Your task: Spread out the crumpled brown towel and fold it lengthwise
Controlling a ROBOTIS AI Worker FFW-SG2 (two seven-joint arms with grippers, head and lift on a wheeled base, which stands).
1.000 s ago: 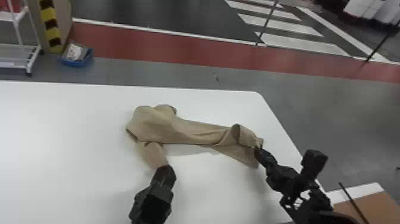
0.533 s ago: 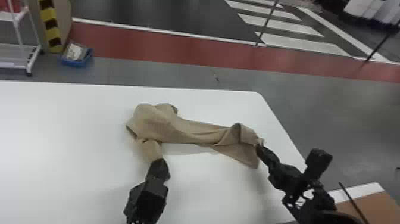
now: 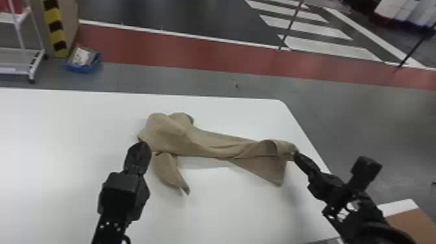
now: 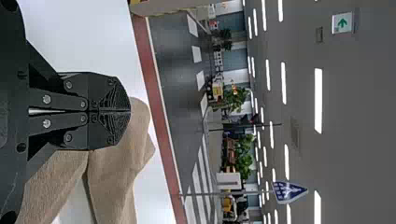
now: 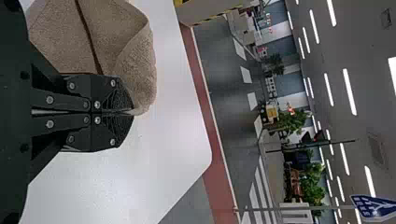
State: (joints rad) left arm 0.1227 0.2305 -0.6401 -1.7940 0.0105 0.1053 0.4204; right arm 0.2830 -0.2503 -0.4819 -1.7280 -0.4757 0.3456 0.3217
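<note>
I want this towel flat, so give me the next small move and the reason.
Probably ease the right gripper outward: the left gripper's closed fingertips are at the towel's bunched left end, though any pinch is unclear, and the right gripper is shut on the other end, so tension might open folds.

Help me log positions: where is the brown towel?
In the head view, the towel lies on the white table, held by the right gripper at its right end, near the table's right edge.

The towel [image 3: 181, 139] lay on the table [image 3: 65, 129] at mid-frame, its left end at the left gripper [image 3: 141, 146] in the lower left and its right end at the right gripper [image 3: 296, 155] in the lower right, while the bin [image 3: 82, 68] stood on the floor [image 3: 373, 129] at upper left, right of the rack [image 3: 19, 61].
</note>
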